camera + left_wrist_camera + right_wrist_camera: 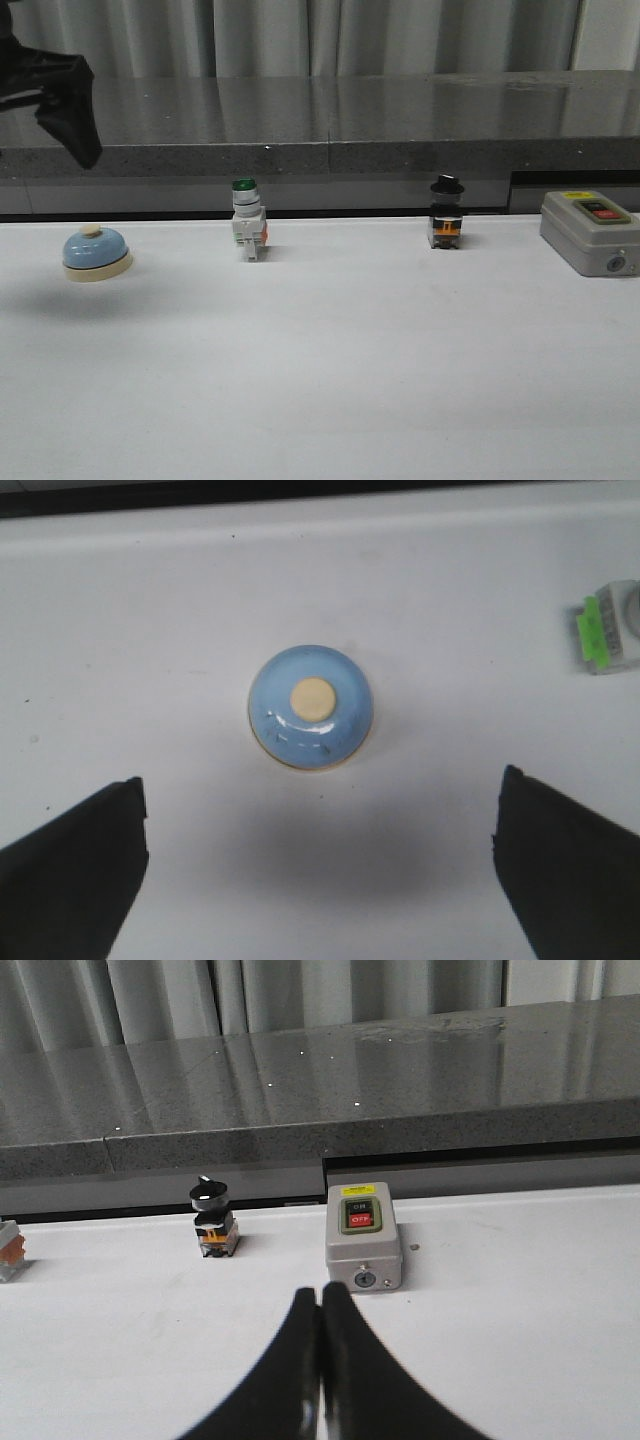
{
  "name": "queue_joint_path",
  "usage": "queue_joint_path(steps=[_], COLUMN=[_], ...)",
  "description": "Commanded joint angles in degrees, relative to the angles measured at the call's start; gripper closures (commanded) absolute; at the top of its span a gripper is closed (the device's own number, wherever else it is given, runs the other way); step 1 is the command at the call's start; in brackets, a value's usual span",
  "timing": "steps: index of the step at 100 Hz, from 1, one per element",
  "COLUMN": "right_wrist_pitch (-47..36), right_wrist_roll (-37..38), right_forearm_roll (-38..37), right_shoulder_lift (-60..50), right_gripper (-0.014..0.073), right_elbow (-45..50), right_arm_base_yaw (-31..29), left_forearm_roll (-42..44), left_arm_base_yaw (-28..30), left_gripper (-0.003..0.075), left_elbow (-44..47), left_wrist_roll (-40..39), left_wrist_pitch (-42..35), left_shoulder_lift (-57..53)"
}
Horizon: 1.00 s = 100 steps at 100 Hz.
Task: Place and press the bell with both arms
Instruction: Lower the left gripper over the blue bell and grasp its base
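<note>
Left claw (pixel 320 880) is hovering spread wide above the bell (pixel 311 709); right claw (pixel 320 1360) is pressed together. Descending centred, I'm avoiding nudging it sideways.

The front view looks level and low across the white surface (pixel 320 380) toward a grey ledge (pixel 330 125) and curtains, taking in the whole row of things from a middling range. The left wrist view looks straight down from close above the bell (pixel 311 708), which the front view shows at far left (pixel 96 252). The right wrist view faces forward, low and near, toward the grey box (pixel 363 1237) and the black-topped switch (pixel 213 1220); both also appear at the right of the front view (pixel 590 232) (pixel 446 214).
</note>
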Motion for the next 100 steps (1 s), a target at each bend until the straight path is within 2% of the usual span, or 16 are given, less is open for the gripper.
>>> queue_joint_path(steps=[1,45,100], right_wrist_pitch=[-4.74,-4.74,-4.74], right_wrist_roll=[-0.11,-0.11,-0.11], right_forearm_roll=[-0.1,-0.1,-0.1], right_shoulder_lift=[-1.12,-1.12,-1.12], right_gripper=[0.0654,0.0654,0.0654], right_elbow=[-0.78,-0.78,-0.78], right_arm_base_yaw=[-0.35,-0.35,-0.35], left_forearm_roll=[-0.59,-0.59,-0.59], left_arm_base_yaw=[-0.53,-0.53,-0.53], left_gripper=[0.0062,0.0062,0.0063], left_elbow=[-3.99,-11.81,-13.52], left_wrist_roll=[0.23,0.23,0.23], left_wrist_pitch=[-2.66,-2.9,-2.4], left_shoulder_lift=[0.98,14.0,20.45])
